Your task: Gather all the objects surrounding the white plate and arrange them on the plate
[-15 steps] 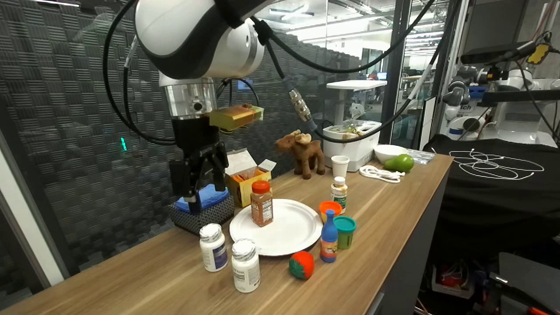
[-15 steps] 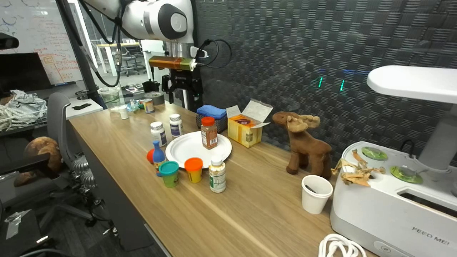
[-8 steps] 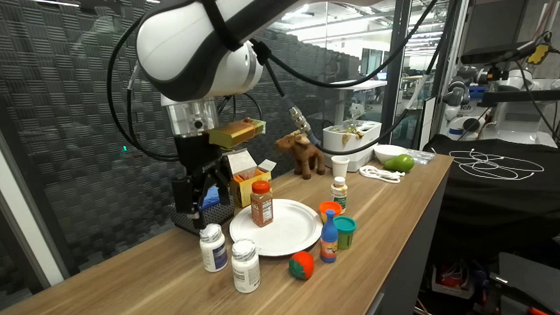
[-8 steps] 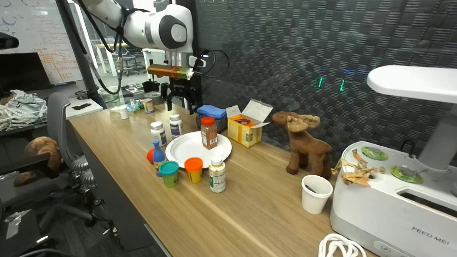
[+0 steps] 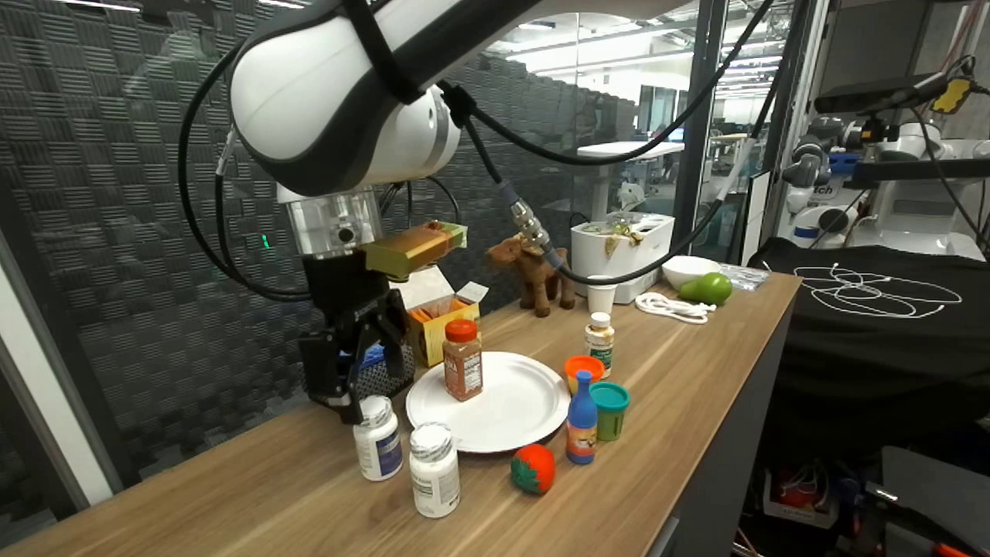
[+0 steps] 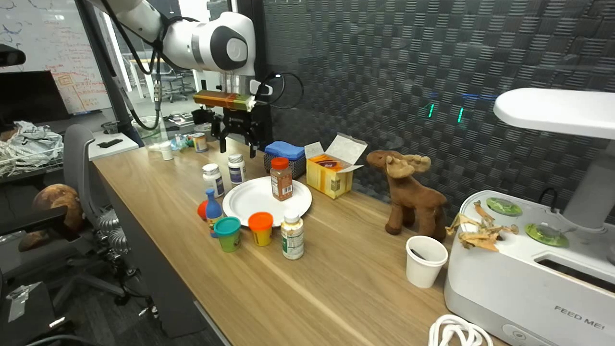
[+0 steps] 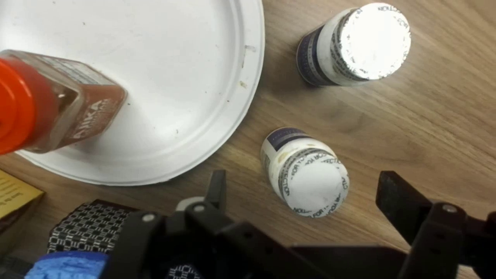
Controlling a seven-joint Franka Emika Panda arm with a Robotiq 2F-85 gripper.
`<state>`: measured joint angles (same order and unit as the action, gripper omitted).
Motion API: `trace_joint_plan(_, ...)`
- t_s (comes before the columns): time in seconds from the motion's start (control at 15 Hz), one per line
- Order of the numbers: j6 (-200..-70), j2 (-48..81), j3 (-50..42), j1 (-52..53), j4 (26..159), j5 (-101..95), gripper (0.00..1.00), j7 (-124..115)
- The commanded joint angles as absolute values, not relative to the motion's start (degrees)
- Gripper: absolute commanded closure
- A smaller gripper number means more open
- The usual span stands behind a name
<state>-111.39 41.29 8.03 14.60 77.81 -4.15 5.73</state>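
Wrist view gives you, left to right, the orange-capped bottle (image 7: pixel 66 104) on the white plate (image 7: pixel 178 97), the plate's rim (image 7: pixel 242 97), then your gripper (image 7: pixel 302 190), jaws spread wide, empty, a white pill bottle (image 7: pixel 310 178) showing between them with bare wood (image 7: pixel 364 166) either side; then a second pill bottle (image 7: pixel 352 46), open wood beyond.

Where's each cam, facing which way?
In an exterior view: raised, near two pill bottles, facing toward the white bowl; arm and gripper show.
In an exterior view: raised, near the white appliance, facing toward the whiteboard; arm and gripper show.
Wrist view: arm-mounted, looking down at two pill bottles and white plate; fingers show.
Both exterior views share white plate and toy moose.
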Motion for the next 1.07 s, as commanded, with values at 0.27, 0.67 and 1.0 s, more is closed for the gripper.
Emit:
trace_joint_plan(0.27,-113.15,41.37,8.53,15.05,78.68,-5.27,0.00,7.62)
trace_joint_plan(0.67,-116.81,41.25,8.18,15.31,79.05,-6.15,0.50,8.92)
trace_joint_plan(1.0,-118.85,39.49,7.53,15.18,80.35,-8.13,0.82,7.72)
